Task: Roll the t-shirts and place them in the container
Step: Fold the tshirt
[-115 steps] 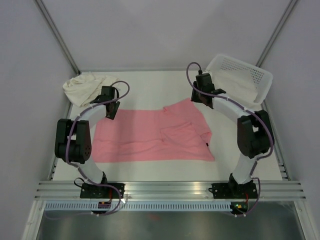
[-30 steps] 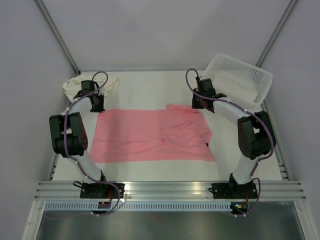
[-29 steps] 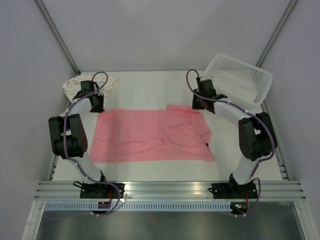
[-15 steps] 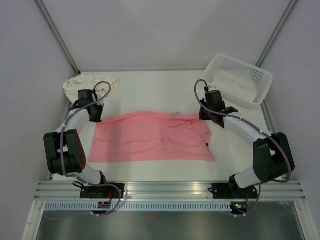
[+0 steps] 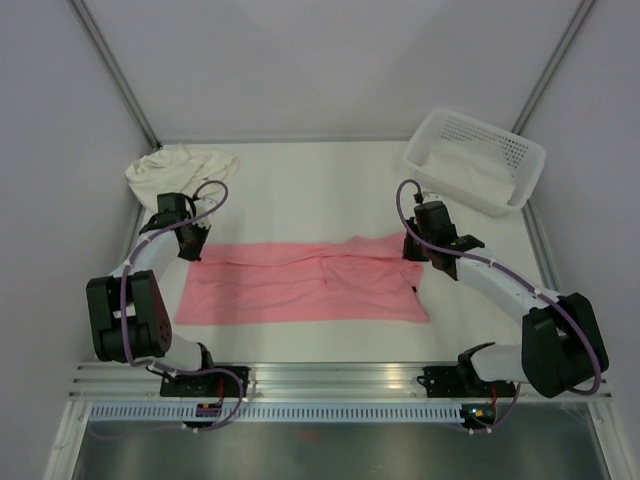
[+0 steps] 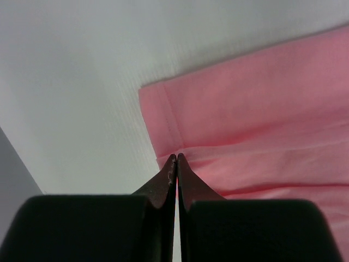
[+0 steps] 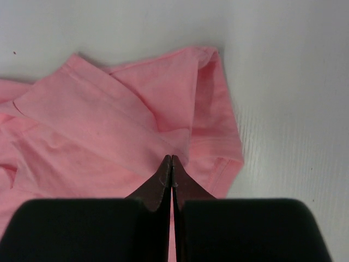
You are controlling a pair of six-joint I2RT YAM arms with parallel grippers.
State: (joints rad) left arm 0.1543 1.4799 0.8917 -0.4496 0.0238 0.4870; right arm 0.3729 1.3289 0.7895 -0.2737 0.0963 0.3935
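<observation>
The pink t-shirt [image 5: 300,285] lies across the middle of the table [image 5: 300,190]. The left gripper [image 5: 195,247] and right gripper [image 5: 412,249] pinch its far edge, jaws closed on cloth (one at each end, likely so the roll starts straight). The cream t-shirt [image 5: 178,165] waits in the far-left corner.

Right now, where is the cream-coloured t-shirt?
In the overhead view the cream t-shirt lies bunched in the far left corner of the table, just beyond the left claw and apart from the pink t-shirt.
</observation>
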